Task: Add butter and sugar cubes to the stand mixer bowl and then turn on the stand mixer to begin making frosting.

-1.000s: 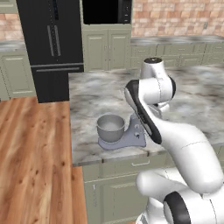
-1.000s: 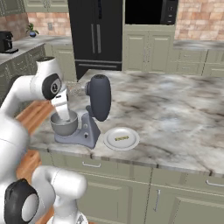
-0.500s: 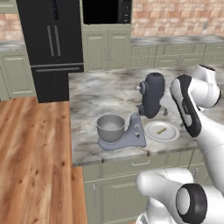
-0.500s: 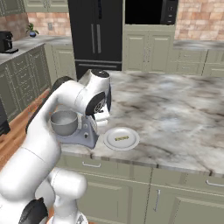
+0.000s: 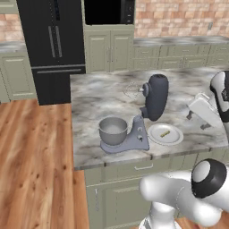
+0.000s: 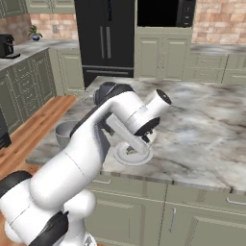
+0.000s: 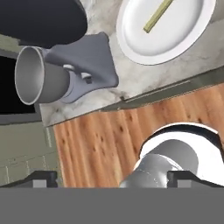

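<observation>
My claw (image 7: 112, 177) hangs with its two tips spread wide apart and nothing between them, looking down past the counter edge at wood floor. Beyond it lies the white plate (image 7: 183, 39) with the butter (image 7: 157, 16) on it — a thin pale-yellow stick, lying flat. Just beside the plate stands the stand mixer (image 5: 142, 117), lavender-grey base, dark slate head tilted back, and the stand mixer bowl (image 5: 112, 130) sits on its base — round, deep, silver-grey. Half a second ago my arm stood close by the mixer's head; now it has swung out to the right, over the counter past the plate.
</observation>
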You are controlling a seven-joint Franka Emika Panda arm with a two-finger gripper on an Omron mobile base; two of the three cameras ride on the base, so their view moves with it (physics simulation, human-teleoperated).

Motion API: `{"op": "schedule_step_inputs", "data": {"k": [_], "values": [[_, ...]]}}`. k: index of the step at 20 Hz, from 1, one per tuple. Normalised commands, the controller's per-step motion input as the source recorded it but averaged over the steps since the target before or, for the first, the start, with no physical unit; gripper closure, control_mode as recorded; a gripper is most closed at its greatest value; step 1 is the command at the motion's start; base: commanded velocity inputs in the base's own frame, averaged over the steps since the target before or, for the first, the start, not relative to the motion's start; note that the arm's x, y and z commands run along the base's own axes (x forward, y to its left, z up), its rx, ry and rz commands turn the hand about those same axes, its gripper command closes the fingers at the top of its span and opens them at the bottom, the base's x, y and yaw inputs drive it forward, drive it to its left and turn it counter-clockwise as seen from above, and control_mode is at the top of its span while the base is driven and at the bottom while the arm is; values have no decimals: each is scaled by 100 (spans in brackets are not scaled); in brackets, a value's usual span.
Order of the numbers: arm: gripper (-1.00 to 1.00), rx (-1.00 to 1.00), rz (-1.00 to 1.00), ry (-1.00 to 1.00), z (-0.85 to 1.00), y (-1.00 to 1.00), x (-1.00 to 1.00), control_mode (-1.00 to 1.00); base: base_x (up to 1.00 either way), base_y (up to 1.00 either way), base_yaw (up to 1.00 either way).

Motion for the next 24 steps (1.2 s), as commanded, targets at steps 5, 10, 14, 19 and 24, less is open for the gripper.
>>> {"op": "schedule_step_inputs", "data": {"k": [5, 10, 14, 19, 24], "values": [[-100, 9, 70, -51, -10, -32, -26, -100, 0, 0, 0], [-100, 9, 63, -59, -13, -3, -50, -100, 0, 0, 0], [-100, 10, 59, -62, -4, 0, -11, -100, 0, 0, 0], [-100, 11, 47, -69, -22, 0, 1, -100, 0, 0, 0], [-100, 11, 34, -57, -27, 0, 14, -100, 0, 0, 0]]}}
